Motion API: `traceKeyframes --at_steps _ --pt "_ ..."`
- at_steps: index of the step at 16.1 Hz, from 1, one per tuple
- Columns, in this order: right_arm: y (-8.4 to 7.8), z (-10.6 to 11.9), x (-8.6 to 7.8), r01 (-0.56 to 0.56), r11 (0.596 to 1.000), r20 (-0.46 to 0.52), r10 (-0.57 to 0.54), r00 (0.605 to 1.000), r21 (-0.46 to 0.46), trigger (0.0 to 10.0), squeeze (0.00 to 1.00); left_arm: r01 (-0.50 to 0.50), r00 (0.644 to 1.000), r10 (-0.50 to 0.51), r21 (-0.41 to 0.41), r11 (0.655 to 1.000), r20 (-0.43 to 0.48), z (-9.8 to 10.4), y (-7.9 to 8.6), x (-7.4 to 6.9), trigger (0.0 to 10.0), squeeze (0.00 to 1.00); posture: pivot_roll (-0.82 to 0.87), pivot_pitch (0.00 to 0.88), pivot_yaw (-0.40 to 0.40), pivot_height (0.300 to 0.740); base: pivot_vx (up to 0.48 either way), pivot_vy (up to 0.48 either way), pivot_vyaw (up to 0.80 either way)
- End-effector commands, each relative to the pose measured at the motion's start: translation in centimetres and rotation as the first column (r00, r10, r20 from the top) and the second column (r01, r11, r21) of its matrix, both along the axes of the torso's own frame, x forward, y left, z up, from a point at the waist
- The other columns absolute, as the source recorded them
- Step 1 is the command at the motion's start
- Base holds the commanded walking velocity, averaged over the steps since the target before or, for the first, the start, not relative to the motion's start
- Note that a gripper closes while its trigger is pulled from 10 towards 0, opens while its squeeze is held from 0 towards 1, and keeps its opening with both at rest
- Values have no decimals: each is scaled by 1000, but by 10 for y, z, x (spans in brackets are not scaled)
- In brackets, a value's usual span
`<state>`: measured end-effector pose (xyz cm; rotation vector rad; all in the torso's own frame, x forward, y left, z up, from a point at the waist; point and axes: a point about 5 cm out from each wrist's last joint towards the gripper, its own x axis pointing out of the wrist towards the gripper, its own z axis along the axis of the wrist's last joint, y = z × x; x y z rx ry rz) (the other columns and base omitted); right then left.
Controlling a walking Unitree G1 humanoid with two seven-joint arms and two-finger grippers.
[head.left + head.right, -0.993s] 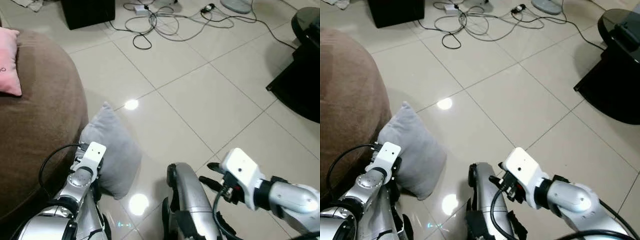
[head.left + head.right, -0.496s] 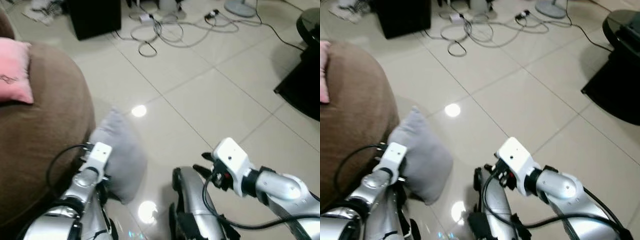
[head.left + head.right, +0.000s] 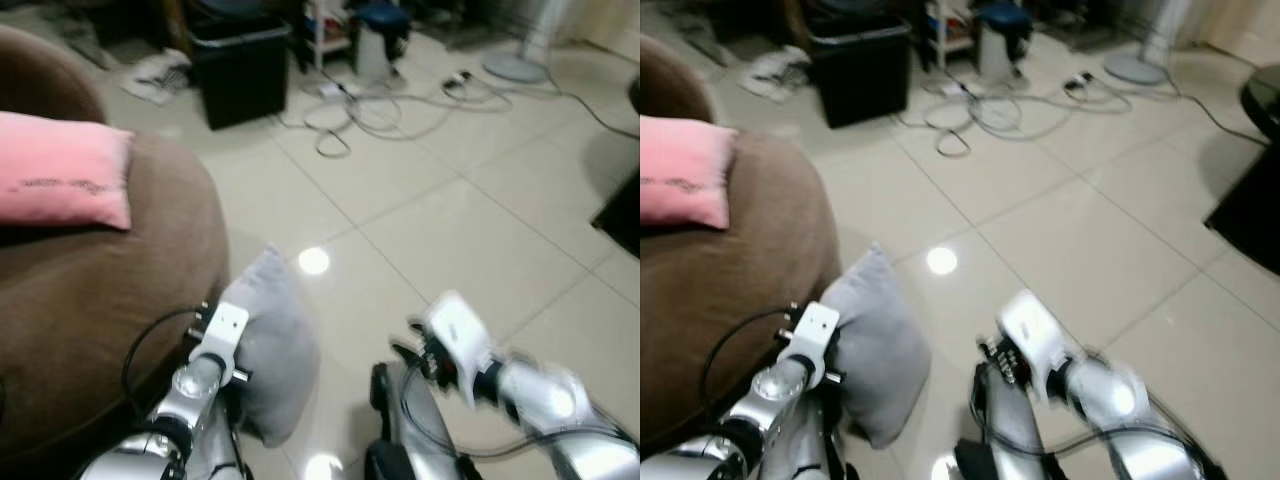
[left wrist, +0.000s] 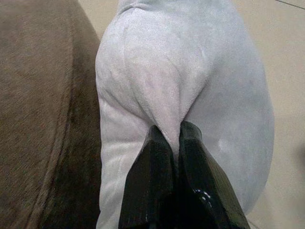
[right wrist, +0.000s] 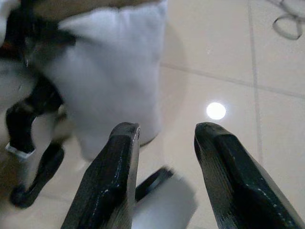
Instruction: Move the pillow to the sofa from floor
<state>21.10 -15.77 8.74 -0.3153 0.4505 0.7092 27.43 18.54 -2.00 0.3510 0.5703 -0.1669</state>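
Pale grey pillow (image 4: pixel 190 71), brown sofa (image 3: pixel 90 290), pink cushion (image 3: pixel 60 185), cream tiled floor (image 3: pixel 480 210).

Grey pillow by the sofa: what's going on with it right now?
The left gripper is shut on a pinched fold of the grey pillow, which stands against the side of the brown sofa. The right gripper is open, over the tiled floor, pointed at the pillow. A pink pillow lies on the sofa.

home living room | brown sofa (image 3: pixel 90 300) | tiled floor (image 3: pixel 480 220) | loose cables (image 3: pixel 380 105)
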Motion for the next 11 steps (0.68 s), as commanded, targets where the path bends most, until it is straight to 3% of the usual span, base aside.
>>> traceKeyframes --at_steps 1,6,8,11 --pt "-6 -5 3 14 1000 32 -13 999 -21 10000 0 6 1000 -6 -15 1000 26 2 -4 1 0 0 -158 0 0 532 0 0 0" --pt "-2 -11 31 129 991 125 -132 983 26 10000 0 106 970 -54 -211 972 237 32 -34 23 0 0 -83 0 16 532 0 0 0" --pt "5 -8 42 187 977 156 -202 967 106 10000 0 164 927 -45 -294 942 373 53 -42 30 0 0 -34 0 13 532 0 0 0" --pt "16 4 55 217 962 205 -249 947 164 10000 0 195 850 -4 -309 931 526 90 -40 39 0 0 2 0 15 532 0 0 0"
